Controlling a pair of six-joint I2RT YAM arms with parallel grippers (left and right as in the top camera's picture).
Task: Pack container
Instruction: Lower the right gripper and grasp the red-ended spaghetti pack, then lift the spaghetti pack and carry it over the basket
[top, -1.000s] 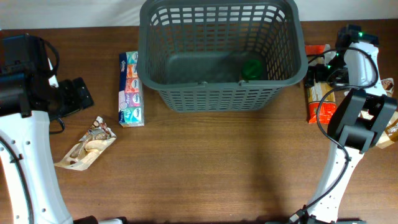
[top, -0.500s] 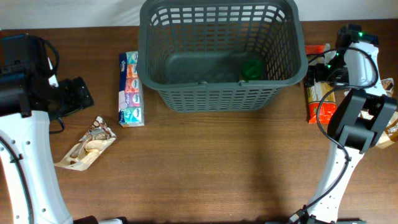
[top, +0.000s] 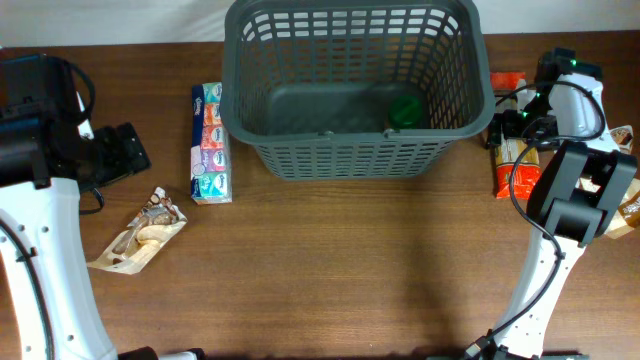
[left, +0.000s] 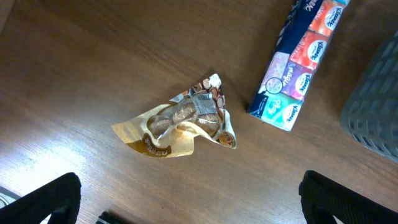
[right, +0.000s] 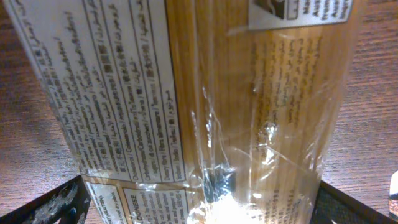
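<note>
**Right arm nudges down over the pasta packet**

Since half a second ago, the right arm's wrist has shifted slightly downward. Nothing else on the table has changed place.

The container, a large dark grey basket with slotted sides, stands at the back centre of the brown wooden table. Inside it, a small green item lies against the right end of the near wall.

Just right of the basket lies a long pasta packet with its length running front to back. The right gripper hangs over it. In the right wrist view the clear wrapper and its printed label fill almost the whole picture. The two dark fingers show only at the bottom corners, spread wide, with the packet between them. Whether they touch the wrapper cannot be told.

Left of the basket, just beside its wall, lies a multicoloured tissue pack. Nearer the front edge and further left is a crumpled snack bag, apart from the tissues.

The left gripper hovers over bare wood near the snack bag. Its fingers stand wide apart with nothing between them.
</note>
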